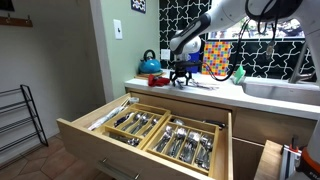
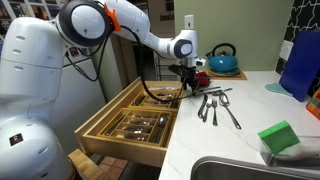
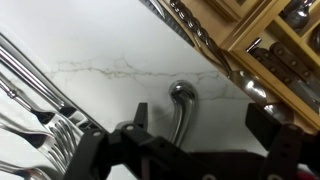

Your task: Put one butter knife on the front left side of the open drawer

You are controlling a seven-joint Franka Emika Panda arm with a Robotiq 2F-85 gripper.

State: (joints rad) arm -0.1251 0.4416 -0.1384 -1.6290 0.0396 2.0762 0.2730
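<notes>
- One gripper [image 3: 200,125] in play, jaws spread apart and hanging low over the white marble counter [image 3: 120,50]. It isn't pinching anything yet.
- Lying flat between its fingers is a rounded silver handle, which I'm guessing is the butter knife [image 3: 178,100]. The blade end is hidden under the gripper, so I can't swear to it.
- So the knife is on the counter, not in the drawer [image 1: 100,145], with the loose cutlery [image 2: 215,105] just to its left in the wrist view.
- I reckon the low straddle is because a thin, flat thing only gets picked up with a finger down on each side.
- The drawer stands wide open below the counter edge and nearer than the gripper in an exterior view [image 1: 180,78]. That leaves the drop spot reachable from above.
- Counts: two bamboo trays [image 1: 140,122] side by side, one blue kettle [image 2: 222,58], one green sponge [image 2: 280,135]. The counter cutlery is roughly half a dozen pieces, too tangled to count properly.
</notes>
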